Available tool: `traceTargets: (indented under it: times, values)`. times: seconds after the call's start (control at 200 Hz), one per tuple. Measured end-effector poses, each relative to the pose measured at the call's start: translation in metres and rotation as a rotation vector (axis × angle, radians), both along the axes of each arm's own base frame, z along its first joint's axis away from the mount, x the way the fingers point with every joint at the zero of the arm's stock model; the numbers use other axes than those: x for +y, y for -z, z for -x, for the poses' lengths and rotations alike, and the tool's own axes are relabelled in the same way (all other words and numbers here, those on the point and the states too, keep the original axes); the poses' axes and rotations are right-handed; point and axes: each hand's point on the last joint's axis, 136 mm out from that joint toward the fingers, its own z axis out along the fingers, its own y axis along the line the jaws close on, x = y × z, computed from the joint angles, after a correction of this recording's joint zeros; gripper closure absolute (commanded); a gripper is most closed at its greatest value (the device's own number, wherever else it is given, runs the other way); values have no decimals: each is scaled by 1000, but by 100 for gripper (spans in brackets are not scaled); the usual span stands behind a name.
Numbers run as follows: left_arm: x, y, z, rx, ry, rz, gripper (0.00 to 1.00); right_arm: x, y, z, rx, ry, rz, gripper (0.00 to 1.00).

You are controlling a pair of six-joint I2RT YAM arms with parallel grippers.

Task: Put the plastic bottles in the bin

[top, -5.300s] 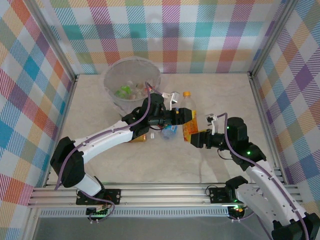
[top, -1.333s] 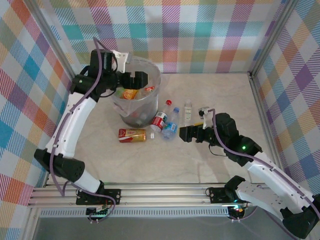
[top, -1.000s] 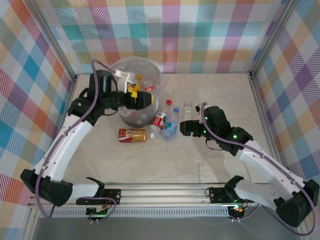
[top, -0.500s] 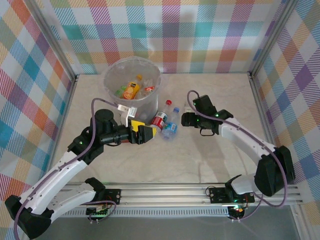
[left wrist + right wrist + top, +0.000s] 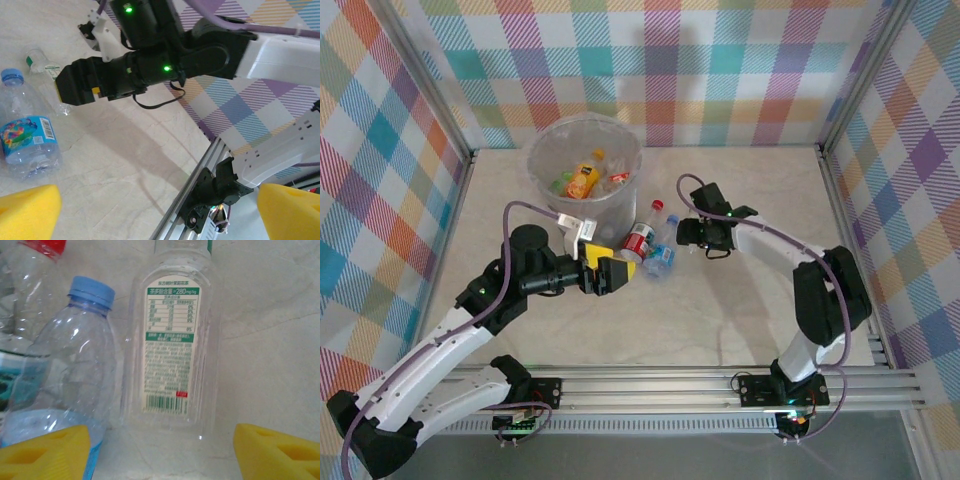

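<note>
The bin holds several plastic bottles, hazy through its wall. My left tool hangs released over the desk. My right tool straddles, unclenched, a white-label bottle lying flat, its neck cut off.

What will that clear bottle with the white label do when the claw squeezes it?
The white-labelled bottle looks empty and thin-walled, so it is probably very light and may dent. It lies on its side on the smooth table, so a nudge could roll it. Its glossy plastic might slip in the right claw.
</note>
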Motion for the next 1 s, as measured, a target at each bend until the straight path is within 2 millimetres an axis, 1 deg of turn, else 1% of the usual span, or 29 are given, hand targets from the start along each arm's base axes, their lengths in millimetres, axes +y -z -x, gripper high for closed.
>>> traceTargets:
  times: [0.22,0.455,0.55,0.78,0.85,0.95,1.0]
  values:
    - [-2,0,4,-10,23,-2,0,-5,23,-9,38,33,21,25]
    - [-7,5,5,0,44,-15,0,-1,36,-21,53,37,31,26]
    - [-8,6,6,3,47,-18,0,0,39,-23,53,37,31,29]
    - [-12,9,7,10,57,-24,0,0,39,-24,47,28,42,38]
    - [-12,9,7,8,59,-22,0,-1,37,-24,41,17,46,39]
    - [-14,10,5,11,59,-23,0,-4,28,-16,20,0,41,40]
    - [-16,10,3,14,53,-19,0,-6,18,-9,0,-13,32,40]
